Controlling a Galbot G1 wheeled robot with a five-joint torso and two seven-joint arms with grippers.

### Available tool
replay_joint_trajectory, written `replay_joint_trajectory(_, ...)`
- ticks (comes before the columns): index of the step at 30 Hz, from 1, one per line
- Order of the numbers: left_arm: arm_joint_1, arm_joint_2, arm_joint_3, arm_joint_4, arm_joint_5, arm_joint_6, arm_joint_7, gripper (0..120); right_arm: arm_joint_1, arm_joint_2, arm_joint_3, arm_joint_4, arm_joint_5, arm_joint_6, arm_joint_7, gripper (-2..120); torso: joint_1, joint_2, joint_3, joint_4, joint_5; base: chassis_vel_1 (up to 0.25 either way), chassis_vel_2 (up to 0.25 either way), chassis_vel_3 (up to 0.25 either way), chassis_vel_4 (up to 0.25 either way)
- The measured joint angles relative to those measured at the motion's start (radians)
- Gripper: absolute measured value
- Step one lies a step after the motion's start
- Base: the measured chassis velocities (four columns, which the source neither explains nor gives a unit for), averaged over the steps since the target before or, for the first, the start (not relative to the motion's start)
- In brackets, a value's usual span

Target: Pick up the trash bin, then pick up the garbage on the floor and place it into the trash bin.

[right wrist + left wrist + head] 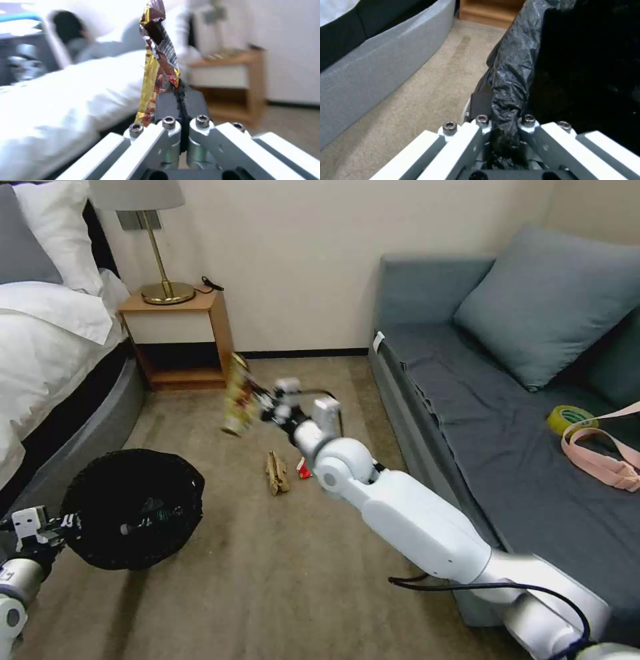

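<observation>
The trash bin (133, 507), lined with a crinkled black bag, hangs tilted at the lower left. My left gripper (65, 523) is shut on its rim, and the left wrist view shows the bag (513, 75) pinched in that gripper (505, 112). A clear bottle with a green label (148, 517) lies inside the bin. My right gripper (259, 405) is raised above the carpet, shut on the gold-yellow snack wrapper (238, 395). The wrapper (155, 62) stands up out of the right gripper (180, 92). Crumpled brown paper (277, 473) and a red-and-white packet (303, 468) lie on the floor under my right forearm.
A wooden nightstand (177, 337) with a lamp stands at the back wall. The bed (47, 353) runs along the left. The grey sofa (507, 433) on the right holds a yellow-green tape roll (569, 417) and a pink strap (600, 460). Open carpet lies between them.
</observation>
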Motion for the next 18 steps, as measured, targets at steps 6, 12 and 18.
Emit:
replay_joint_trajectory(6,0.002,-0.006,0.006,-0.008,0.001,0.000,0.000,1,0.091,0.022,-0.115,0.093,0.039,0.012,0.010,0,0.000,0.000,0.000,0.0000,0.0000,0.000,0.000,0.000,0.000)
replay_joint_trajectory(12,0.001,-0.011,0.010,-0.016,-0.009,0.004,-0.002,1,0.119,0.058,-0.259,0.059,-0.033,0.026,-0.042,0,0.000,0.000,0.000,-0.0001,-0.0001,0.000,0.000,0.000,0.000)
replay_joint_trajectory(18,0.001,-0.012,0.009,-0.019,-0.017,0.005,-0.003,1,0.088,0.099,-0.302,-0.029,-0.096,0.036,-0.064,0,0.000,0.000,0.000,-0.0001,-0.0002,0.000,0.000,0.000,0.000)
